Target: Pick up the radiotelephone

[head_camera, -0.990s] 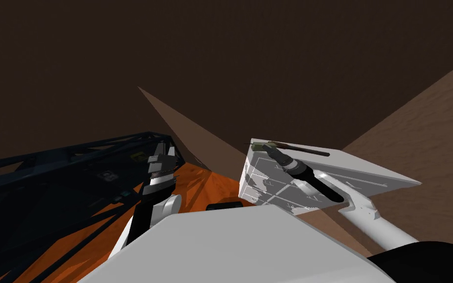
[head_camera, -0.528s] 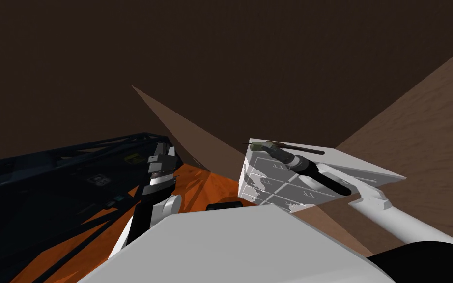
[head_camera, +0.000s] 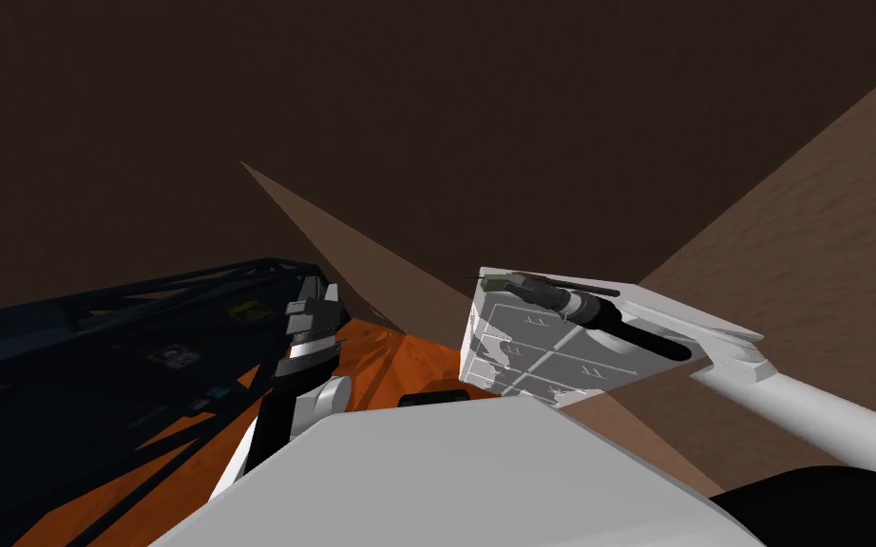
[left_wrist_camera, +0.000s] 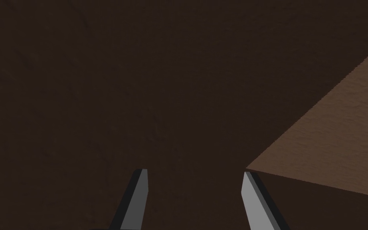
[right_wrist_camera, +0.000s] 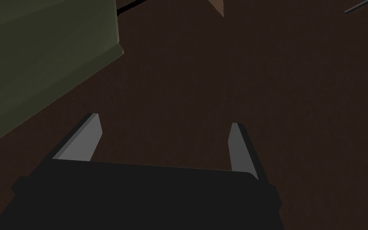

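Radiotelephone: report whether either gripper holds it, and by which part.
Nothing is held. The right gripper has its fingers open, and the olive radiotelephone lies beside them, outside the gap. The left gripper is open and empty too.

The radiotelephone (head_camera: 498,282) was olive green. The cabinet (head_camera: 522,356) under it was white, its front marked with grey panel lines. The floor (head_camera: 379,353) was orange, the wall (head_camera: 427,95) dark brown. The right pincer (right_wrist_camera: 164,119) was light grey and black.

No text or number can be read; the small yellow label (head_camera: 250,310) and white label (head_camera: 172,357) on the dark frame (head_camera: 94,328) are illegible.
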You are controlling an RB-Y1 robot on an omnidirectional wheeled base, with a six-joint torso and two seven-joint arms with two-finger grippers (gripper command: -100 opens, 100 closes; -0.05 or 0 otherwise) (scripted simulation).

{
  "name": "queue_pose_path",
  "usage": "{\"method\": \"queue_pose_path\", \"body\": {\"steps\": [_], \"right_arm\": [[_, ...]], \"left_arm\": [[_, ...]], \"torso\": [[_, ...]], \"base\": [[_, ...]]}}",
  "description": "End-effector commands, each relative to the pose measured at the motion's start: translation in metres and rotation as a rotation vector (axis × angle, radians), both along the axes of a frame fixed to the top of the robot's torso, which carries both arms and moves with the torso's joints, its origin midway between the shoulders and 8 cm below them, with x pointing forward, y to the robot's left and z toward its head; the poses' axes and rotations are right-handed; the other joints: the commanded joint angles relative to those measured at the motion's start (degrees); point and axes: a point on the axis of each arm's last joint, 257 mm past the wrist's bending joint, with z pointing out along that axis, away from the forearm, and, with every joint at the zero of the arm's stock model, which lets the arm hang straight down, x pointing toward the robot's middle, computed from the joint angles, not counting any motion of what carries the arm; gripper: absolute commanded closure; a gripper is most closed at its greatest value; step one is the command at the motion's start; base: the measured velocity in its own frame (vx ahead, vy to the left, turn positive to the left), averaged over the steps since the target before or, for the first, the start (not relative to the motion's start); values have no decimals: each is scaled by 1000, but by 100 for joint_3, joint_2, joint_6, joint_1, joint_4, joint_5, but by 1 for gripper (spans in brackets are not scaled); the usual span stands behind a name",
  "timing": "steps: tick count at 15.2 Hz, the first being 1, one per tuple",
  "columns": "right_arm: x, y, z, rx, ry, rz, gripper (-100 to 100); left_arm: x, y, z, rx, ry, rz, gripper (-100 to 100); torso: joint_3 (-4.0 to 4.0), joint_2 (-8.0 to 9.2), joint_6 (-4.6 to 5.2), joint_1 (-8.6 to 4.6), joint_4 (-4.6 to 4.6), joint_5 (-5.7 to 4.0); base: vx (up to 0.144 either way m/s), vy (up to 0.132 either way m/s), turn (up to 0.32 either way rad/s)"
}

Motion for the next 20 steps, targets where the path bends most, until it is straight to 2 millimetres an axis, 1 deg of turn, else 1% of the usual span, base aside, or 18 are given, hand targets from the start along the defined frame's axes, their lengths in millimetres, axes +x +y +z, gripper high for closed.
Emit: {"method": "queue_pose_path", "body": {"steps": [1, 4, 5, 8, 9, 13, 14, 17, 18, 20], "right_arm": [[1, -2, 0, -55, 2, 18, -100], [2, 3, -1, -97, 9, 39, -100], [4, -4, -1, -145, 8, 47, -100], [4, 3, -2, -199, 17, 74, -100], [6, -5, -1, -237, 15, 78, -100], [7, 3, -2, -301, 25, 111, -100], [10, -4, -2, -347, 27, 119, -100], [10, 3, -3, -402, 35, 148, -100], [13, -4, -2, -439, 37, 153, -100], [13, 1, -2, -478, 42, 173, -100]], "left_arm": [[0, 0, 0, 0, 0, 0, 0], [0, 0, 0, 0, 0, 0, 0], [0, 0, 0, 0, 0, 0, 0], [0, 0, 0, 0, 0, 0, 0], [0, 0, 0, 0, 0, 0, 0], [0, 0, 0, 0, 0, 0, 0], [0, 0, 0, 0, 0, 0, 0], [0, 0, 0, 0, 0, 0, 0], [0, 0, 0, 0, 0, 0, 0], [0, 0, 0, 0, 0, 0, 0]], "torso": [[0, 0, 0, 0, 0, 0], [-1, 0, -3, 2, -1, 0], [0, 1, -3, 2, 0, 0], [-1, -1, -2, 1, -1, 0], [-1, -1, -4, 2, -1, 0], [-2, -2, -4, 3, -1, 0], [-1, 0, -4, 3, -1, 0], [-2, -3, -3, 3, -1, 0], [-2, -2, -4, 3, -1, 1], [-3, -5, -1, 2, -1, 0]], "base": [[19, 0, -120], [8, 2, -12], [12, -2, -101], [15, 2, -57], [16, 1, -81], [14, 2, -38], [16, -2, -106], [19, 3, -54], [22, 1, -82], [25, 3, -82]]}}
